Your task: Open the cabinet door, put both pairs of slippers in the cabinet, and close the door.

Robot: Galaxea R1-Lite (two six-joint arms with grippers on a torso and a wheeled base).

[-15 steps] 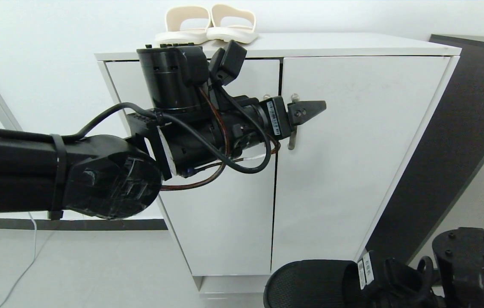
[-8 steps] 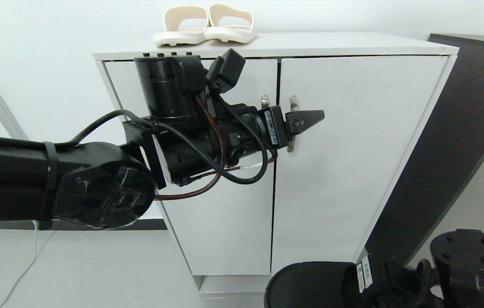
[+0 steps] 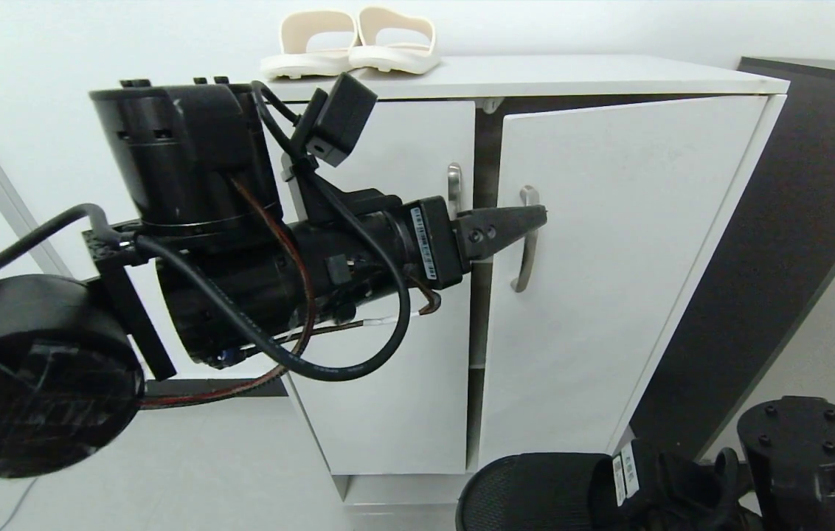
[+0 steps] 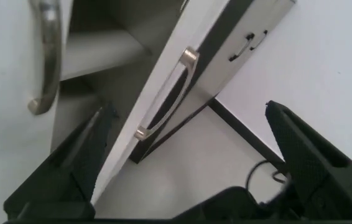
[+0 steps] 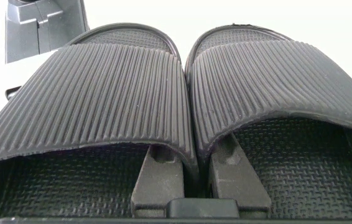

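Note:
The white cabinet [image 3: 609, 74] has its right door [image 3: 609, 280] swung ajar, with a dark gap beside the shut left door [image 3: 388, 383]. My left gripper [image 3: 528, 217] is open at the right door's metal handle [image 3: 524, 251]. In the left wrist view the handle [image 4: 166, 93] lies between the spread fingers [image 4: 313, 162] of the left gripper [image 4: 188, 111]. A cream pair of slippers [image 3: 351, 44] rests on the cabinet top. The right gripper [image 5: 191, 168] is shut on the black ribbed slippers [image 5: 101, 93], low in front of the cabinet [image 3: 528, 487].
A dark panel [image 3: 794, 221] stands right of the cabinet. Through the gap a shelf [image 4: 95, 50] shows inside. The left door's handle [image 3: 454, 188] sits just beside the gap. Grey floor [image 3: 203, 472] spreads out to the left.
The right door has gone from shut to ajar, its handle coming outward with my left gripper. The left arm has drawn back toward the camera. The right arm holds still.

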